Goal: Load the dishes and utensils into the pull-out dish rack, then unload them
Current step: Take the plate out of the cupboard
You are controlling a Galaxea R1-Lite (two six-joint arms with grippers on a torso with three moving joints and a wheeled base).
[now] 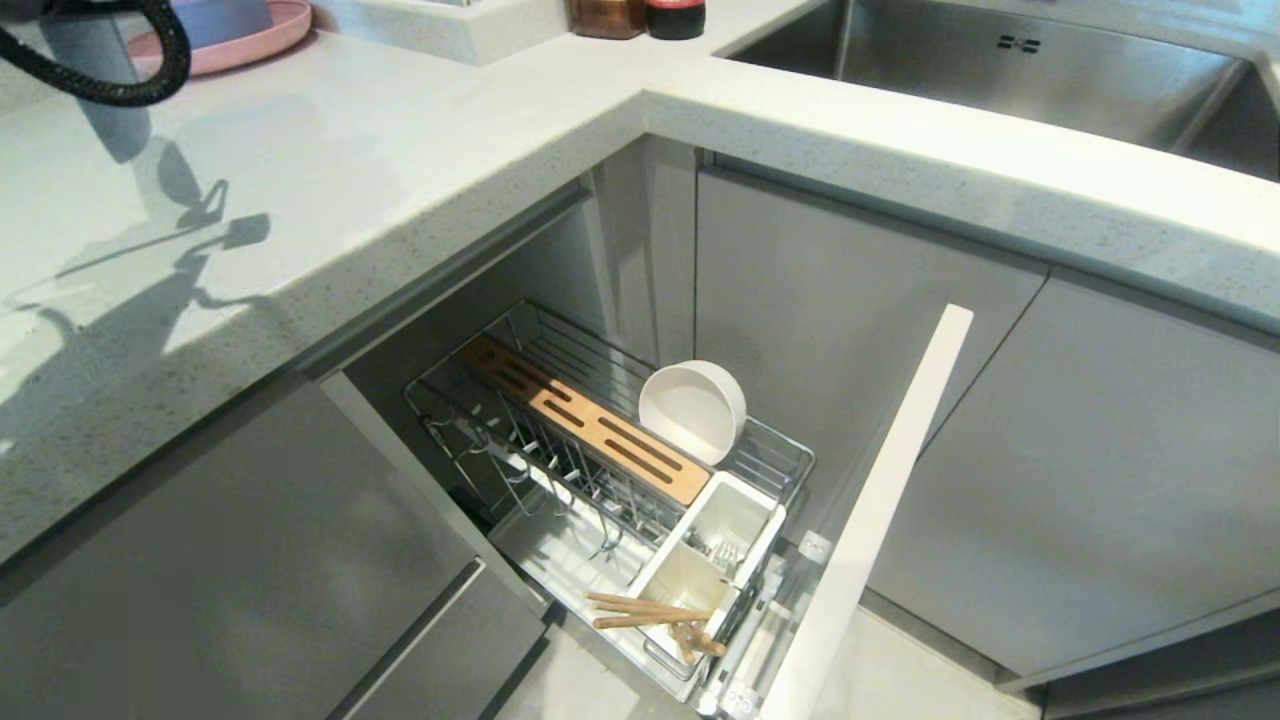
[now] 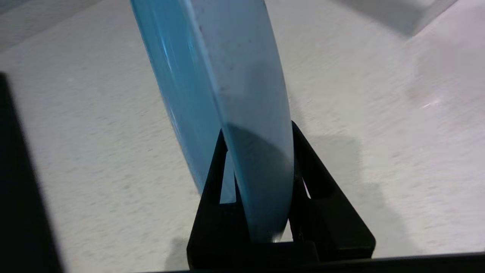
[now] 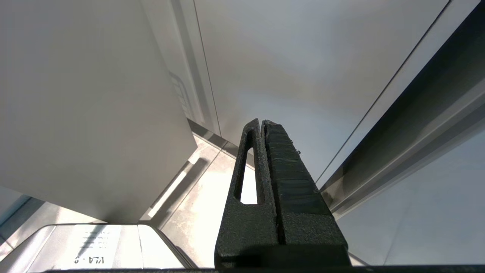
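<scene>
**Ana:** Plate first, since the left gripper has it. Start with the head view, though.

**Ben:** Neither gripper shows there. The pull-out dish rack [image 1: 610, 470] stands drawn out of the grey cabinets at lower centre of the frame, its pale front panel [image 1: 880, 500] running diagonally on its right. The off-white bowl [image 1: 693, 410] stands on edge in the wire, just right of the bamboo strip [image 1: 580, 420]. Two white cups [image 1: 715, 555] sit at the near end; the chopsticks [image 1: 650, 612] lie across the lower one, and a little metal cutlery [image 1: 715, 548] shows in the other. The speckled countertop [image 1: 300, 200] fills the upper left, a pink plate [image 1: 240, 40] sits at the top left edge behind a black cable [image 1: 130, 90], and the steel sink [image 1: 1000, 70] is at the upper right.

**Ana:** And the left wrist view?

**Ben:** The left gripper [image 2: 257, 167] is clamped on the light-blue plate [image 2: 227, 87], one black finger on each face. The plate stands on edge, rising from bottom centre to the top of the frame, with the pale countertop [image 2: 379, 151] behind it. Whether its rim touches that surface, I cannot tell.

**Ana:** Right wrist view?

**Ben:** The right gripper [image 3: 262, 123] is pressed closed on nothing, at lower centre. Grey cabinet panels [image 3: 94, 113] surround it, and pale floor [image 3: 204, 197] shows at the bottom.
</scene>
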